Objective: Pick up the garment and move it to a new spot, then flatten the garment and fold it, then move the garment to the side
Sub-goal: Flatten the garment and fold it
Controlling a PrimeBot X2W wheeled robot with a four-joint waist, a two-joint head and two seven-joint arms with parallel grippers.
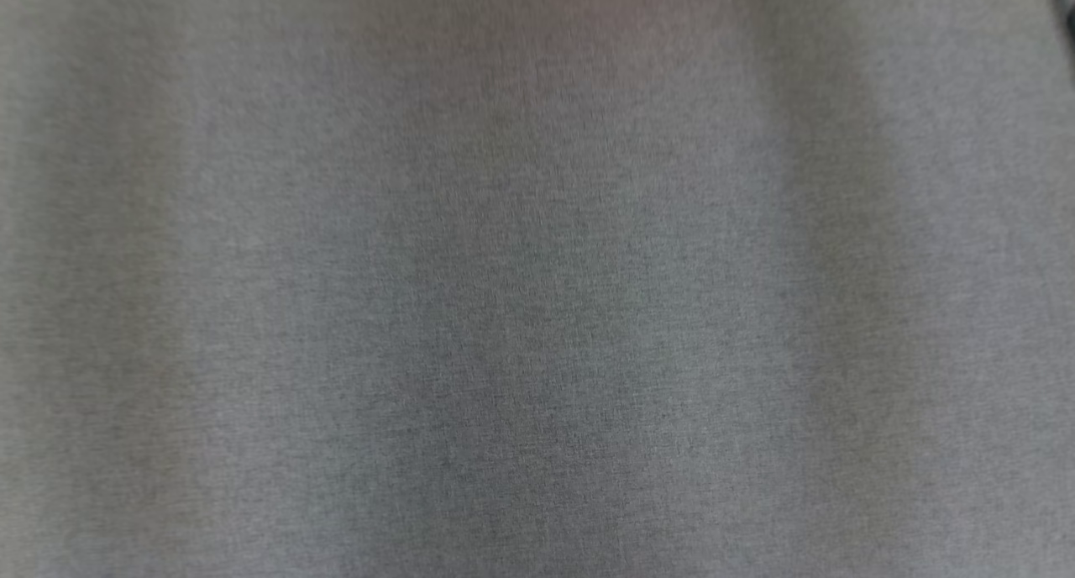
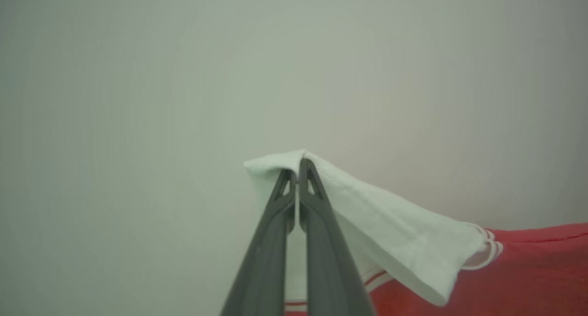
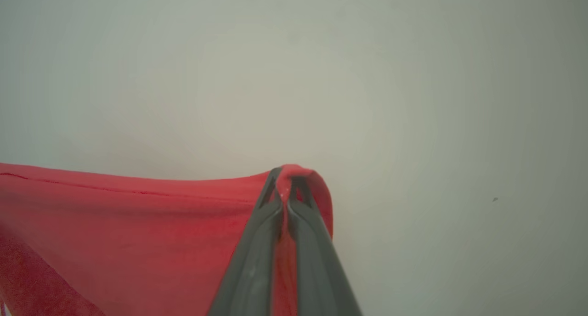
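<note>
Your garment (image 2: 528, 270) is a red piece with a white section (image 2: 390, 224), and where the two colours meet you can see white trim with thin red stripes (image 2: 487, 249). It hangs between the two claws, clear of the pale background behind it. In the left wrist view, your left gripper (image 2: 298, 169) has its two dark fingers pressed together on the tip of the white section, which folds over the fingertips like a small cap. From there the white cloth slopes down and away to that view's right until it joins the red body. In the right wrist view, your right gripper (image 3: 287, 180) is likewise clamped tight, this time on a red edge of the garment (image 3: 138, 224). A small loop of red cloth curls over its fingertips, and a stitched seam (image 3: 115, 189) runs off nearly level toward that view's left, with the cloth pulled fairly taut along it. Behind the garment, both wrist views give you a plain pale grey-green surface (image 2: 138, 100), which carries one tiny dark speck (image 3: 494, 199) in the right wrist view. The head view is blurred: it looks onto a grey, finely flecked surface (image 1: 537, 326) with soft darker bands, a faint pinkish tint near the top (image 1: 537, 40), and something dark at the upper right corner (image 1: 1068, 7) that you cannot identify.
</note>
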